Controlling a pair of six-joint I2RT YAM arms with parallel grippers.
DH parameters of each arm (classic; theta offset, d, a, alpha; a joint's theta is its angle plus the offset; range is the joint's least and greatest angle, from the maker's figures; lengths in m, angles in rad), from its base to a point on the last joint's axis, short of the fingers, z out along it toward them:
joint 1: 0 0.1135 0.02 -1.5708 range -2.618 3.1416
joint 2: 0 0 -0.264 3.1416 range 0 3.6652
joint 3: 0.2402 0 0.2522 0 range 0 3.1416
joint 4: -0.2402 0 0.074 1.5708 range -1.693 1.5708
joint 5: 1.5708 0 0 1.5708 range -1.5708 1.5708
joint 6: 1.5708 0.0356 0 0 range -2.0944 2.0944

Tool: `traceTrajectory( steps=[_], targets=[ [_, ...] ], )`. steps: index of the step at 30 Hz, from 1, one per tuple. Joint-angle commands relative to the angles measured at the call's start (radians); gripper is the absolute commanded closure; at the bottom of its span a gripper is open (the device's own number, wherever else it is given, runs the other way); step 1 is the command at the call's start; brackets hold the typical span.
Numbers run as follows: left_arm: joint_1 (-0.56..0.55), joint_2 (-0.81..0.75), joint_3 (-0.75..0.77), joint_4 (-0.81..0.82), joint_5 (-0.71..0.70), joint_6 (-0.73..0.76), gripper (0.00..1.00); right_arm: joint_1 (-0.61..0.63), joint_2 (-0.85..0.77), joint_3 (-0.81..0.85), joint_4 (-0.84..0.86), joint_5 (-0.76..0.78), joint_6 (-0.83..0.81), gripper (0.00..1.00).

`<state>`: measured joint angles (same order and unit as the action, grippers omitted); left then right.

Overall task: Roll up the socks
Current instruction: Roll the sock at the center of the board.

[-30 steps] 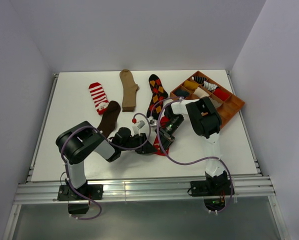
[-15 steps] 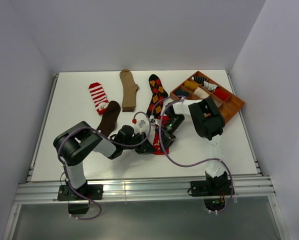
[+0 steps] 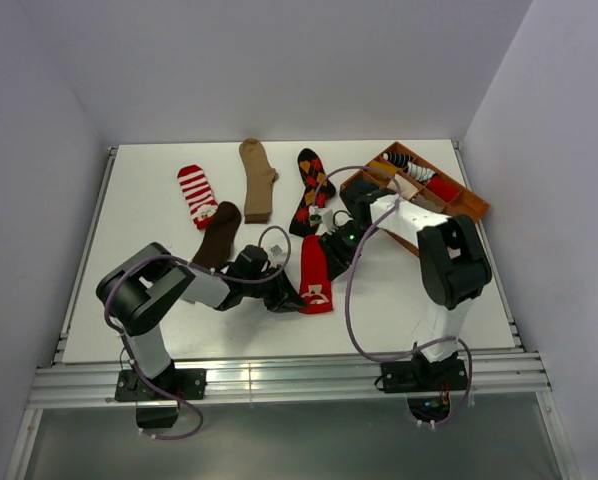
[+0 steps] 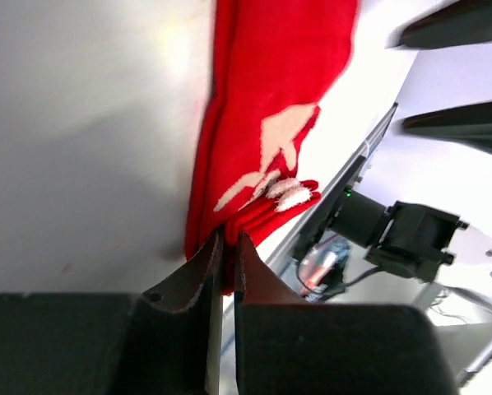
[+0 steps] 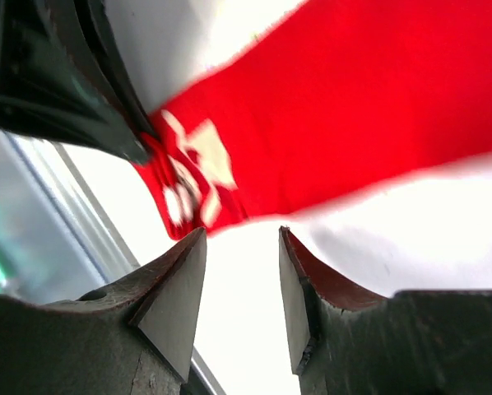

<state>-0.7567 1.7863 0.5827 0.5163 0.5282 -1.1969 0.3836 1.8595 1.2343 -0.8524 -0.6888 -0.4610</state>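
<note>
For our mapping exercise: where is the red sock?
In the top view, the red sock lies centrally between the left gripper and right gripper, just below the argyle sock.

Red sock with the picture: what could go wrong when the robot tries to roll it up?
1. The left gripper pinches only the very end of the red sock, so the fabric might slip out.
2. The right gripper is open beside the sock and holds nothing, so the sock could slide along the table instead of rolling.
3. Both grippers sit close together and might bump.
</note>
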Motion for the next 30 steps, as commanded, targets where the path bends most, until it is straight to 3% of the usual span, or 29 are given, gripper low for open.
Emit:
traceTrajectory(
  steps=[1, 9, 14, 21, 30],
  targets=[
    [0.020, -0.025, -0.009, -0.212, 0.019, -0.065, 1.00, -0.018, -0.123, -0.033, 0.079, 0.083, -0.031, 0.52],
    [0.062, 0.022, 0.029, -0.326, 0.052, -0.191, 1.00, 0.035, -0.357, -0.222, 0.277, 0.227, -0.146, 0.52],
    [0.069, 0.032, 0.032, -0.374, 0.032, -0.227, 1.00, 0.219, -0.535, -0.444, 0.490, 0.363, -0.240, 0.49],
    [0.097, 0.033, 0.042, -0.410, 0.016, -0.219, 0.99, 0.350, -0.643, -0.593, 0.619, 0.348, -0.315, 0.48],
    [0.108, 0.032, 0.057, -0.440, 0.007, -0.208, 1.00, 0.550, -0.718, -0.752, 0.774, 0.474, -0.372, 0.48]
  ],
)
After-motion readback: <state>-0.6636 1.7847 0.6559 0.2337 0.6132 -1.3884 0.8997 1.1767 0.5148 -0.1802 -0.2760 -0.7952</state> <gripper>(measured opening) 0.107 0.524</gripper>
